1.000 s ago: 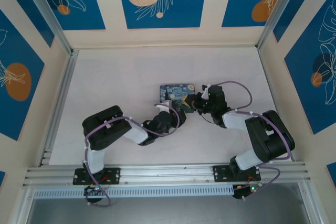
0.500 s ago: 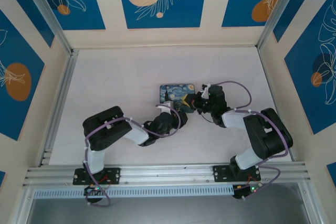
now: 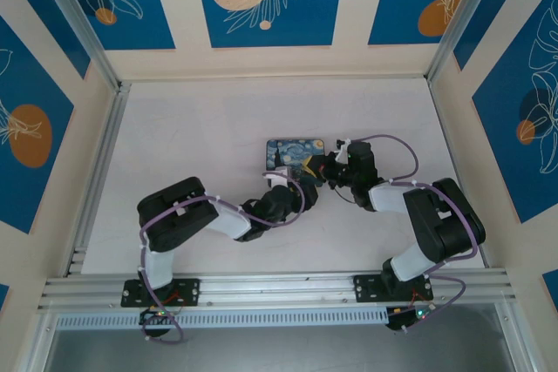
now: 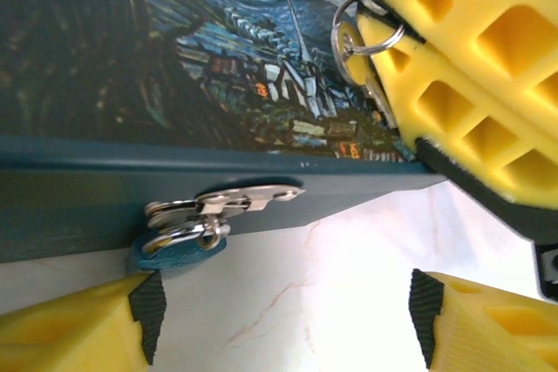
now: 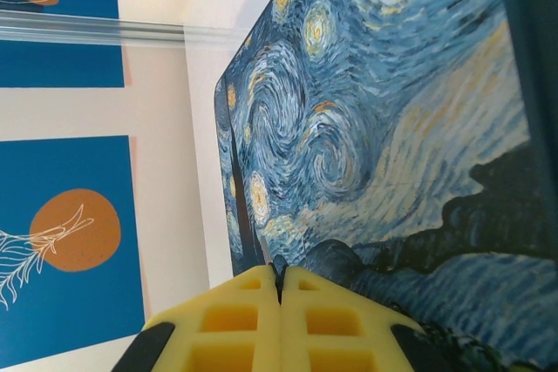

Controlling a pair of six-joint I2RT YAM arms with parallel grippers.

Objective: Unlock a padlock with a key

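left end effector (image 4: 283,324): fingers spread, holding nothing
padlock (image 4: 174,254): hangs on tin (image 4: 131,76) hasp, touching one tip of left end effector
right end effector (image 5: 281,292): pressed together, pinching key (image 4: 350,48)
key: over the tin, beyond left end effector's other fingertip

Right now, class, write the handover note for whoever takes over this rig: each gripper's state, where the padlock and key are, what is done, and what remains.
The left gripper: fingers open, with the tiny teal-green padlock beside one fingertip, ungripped.
The right gripper: fingers shut on the small metal key and its ring, held over the lid of the dark-blue Starry Night tin.
The padlock hangs from the silvery hasp on the tin's front wall.
Done: key in hand.
Left: steady the padlock, insert the key, turn it, free the shackle.
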